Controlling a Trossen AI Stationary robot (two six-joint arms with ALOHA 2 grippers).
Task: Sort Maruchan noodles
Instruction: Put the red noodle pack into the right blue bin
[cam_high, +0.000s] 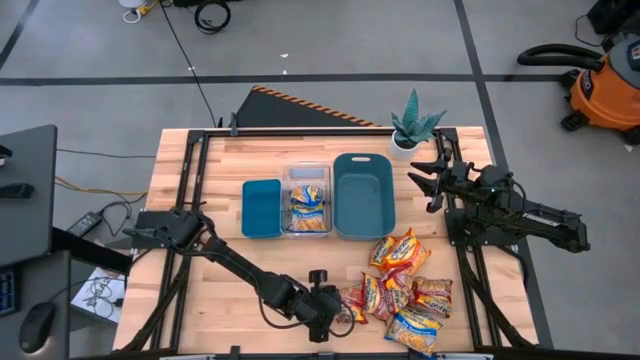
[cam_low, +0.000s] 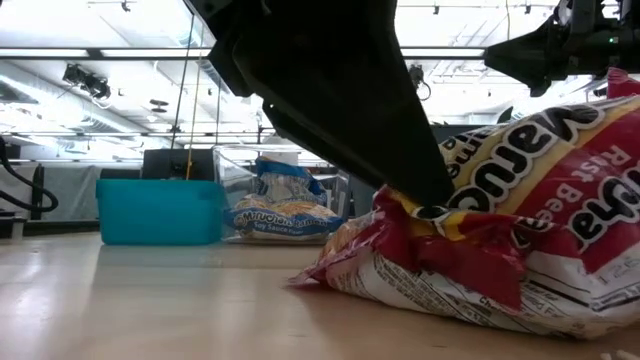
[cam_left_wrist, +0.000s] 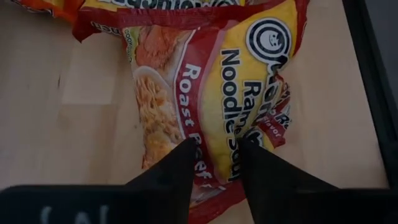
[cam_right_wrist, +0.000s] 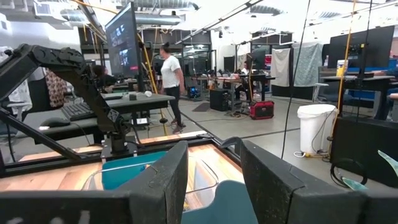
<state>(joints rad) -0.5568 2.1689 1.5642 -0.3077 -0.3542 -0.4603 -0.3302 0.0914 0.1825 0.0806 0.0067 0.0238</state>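
My left gripper (cam_left_wrist: 214, 152) is down at the table's near edge, its fingers (cam_left_wrist: 177, 163) pinching a red roast-beef noodle packet (cam_left_wrist: 211, 81) at the left edge of the loose packet pile (cam_high: 405, 285). More packets lie in the clear bin (cam_high: 307, 197) between two teal bins (cam_high: 262, 208). My right gripper (cam_high: 432, 180) waits spread beside the potted plant (cam_high: 412, 128).
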